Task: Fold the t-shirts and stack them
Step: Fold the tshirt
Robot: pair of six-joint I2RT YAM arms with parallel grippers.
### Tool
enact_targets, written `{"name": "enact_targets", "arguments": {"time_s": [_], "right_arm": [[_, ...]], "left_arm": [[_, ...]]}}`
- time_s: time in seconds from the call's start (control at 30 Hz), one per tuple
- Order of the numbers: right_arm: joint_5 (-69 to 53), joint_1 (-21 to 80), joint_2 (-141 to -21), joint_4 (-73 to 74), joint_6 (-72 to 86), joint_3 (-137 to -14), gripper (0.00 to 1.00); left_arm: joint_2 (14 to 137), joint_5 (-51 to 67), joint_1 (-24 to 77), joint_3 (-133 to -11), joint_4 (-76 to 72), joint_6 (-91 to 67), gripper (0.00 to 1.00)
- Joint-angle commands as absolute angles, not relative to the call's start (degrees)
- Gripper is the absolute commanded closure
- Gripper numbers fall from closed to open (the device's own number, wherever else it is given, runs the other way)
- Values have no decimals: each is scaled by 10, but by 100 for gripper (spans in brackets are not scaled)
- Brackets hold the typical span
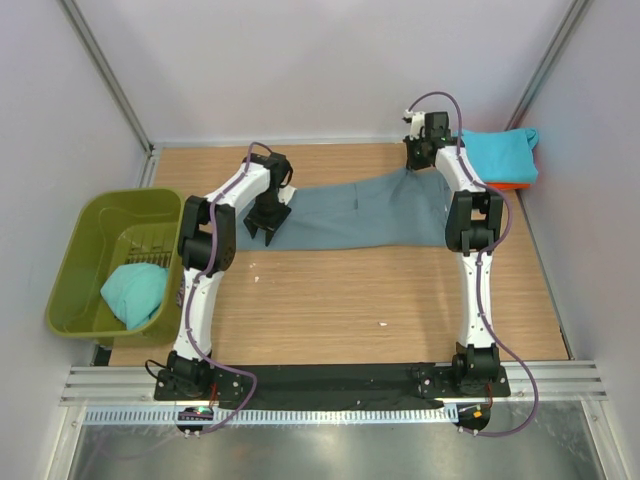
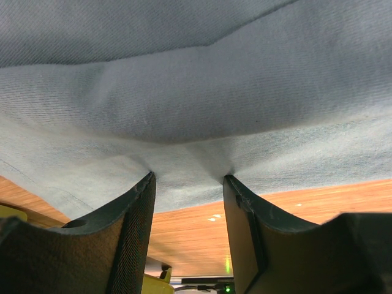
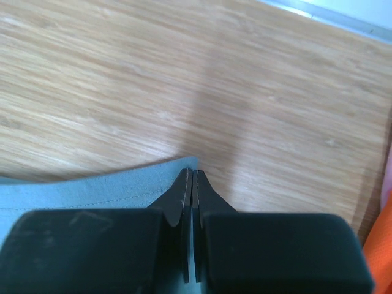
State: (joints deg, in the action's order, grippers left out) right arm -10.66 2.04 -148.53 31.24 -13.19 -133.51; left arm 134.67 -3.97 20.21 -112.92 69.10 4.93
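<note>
**Robotics laboratory test cell.** The left arm (image 1: 200, 270) and the right arm (image 1: 470, 250) were bolted to a black base plate (image 1: 340, 378) on an aluminium rail (image 1: 570, 378) at the near edge of a wood-laminate table (image 1: 340, 300). Plain white panels (image 1: 300, 60) held in metal corner posts (image 1: 105, 75) enclosed the bench on three sides. Purple cables (image 1: 505, 350) ran exposed along the arms. A slate blue-grey t-shirt (image 1: 370, 215) and an olive-green tub (image 1: 70, 290) were household articles set among this hardware.

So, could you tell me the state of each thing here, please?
Slate blue-grey cloth t-shirt: spread flat, stretched long.
Left gripper: open, tips on that shirt.
Right gripper: shut on its corner.
Far-right turquoise cloth t-shirt: folded, stacked on orange cloth.
Second turquoise cloth t-shirt: crumpled in olive-green plastic tub.
</note>
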Motion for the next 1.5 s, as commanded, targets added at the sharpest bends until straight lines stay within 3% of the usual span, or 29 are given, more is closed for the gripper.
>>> {"name": "enact_targets", "arguments": {"time_s": [0.0, 0.2, 0.27, 0.3, 0.4, 0.5, 0.63, 0.97, 1.47], "right_arm": [[-98, 21, -1483, 277, -142, -1376, 98], [-75, 23, -1481, 272, -144, -1371, 94], [-48, 24, -1475, 269, -146, -1366, 76], [-20, 23, -1463, 267, -149, -1365, 63], [21, 20, -1406, 259, -141, -1350, 51], [19, 13, -1348, 253, -123, -1322, 46], [-37, 11, -1246, 267, -77, -1237, 43], [-127, 12, -1178, 321, 26, -970, 39], [-106, 12, -1234, 341, 3, -950, 36]], "left_arm": [[1361, -39, 207, -1136, 693, 52, 50], [1361, -40, 207, -1137, 693, 52, 50], [1351, -52, 206, -1133, 693, 52, 51], [1343, -57, 205, -1131, 692, 51, 51], [1303, -61, 201, -1141, 692, 62, 51], [1263, -75, 200, -1158, 694, 74, 49], [1232, -40, 188, -1151, 702, 74, 47], [1264, 13, 149, -1085, 624, 92, 43], [1314, 5, 129, -1052, 626, 54, 45]]}}
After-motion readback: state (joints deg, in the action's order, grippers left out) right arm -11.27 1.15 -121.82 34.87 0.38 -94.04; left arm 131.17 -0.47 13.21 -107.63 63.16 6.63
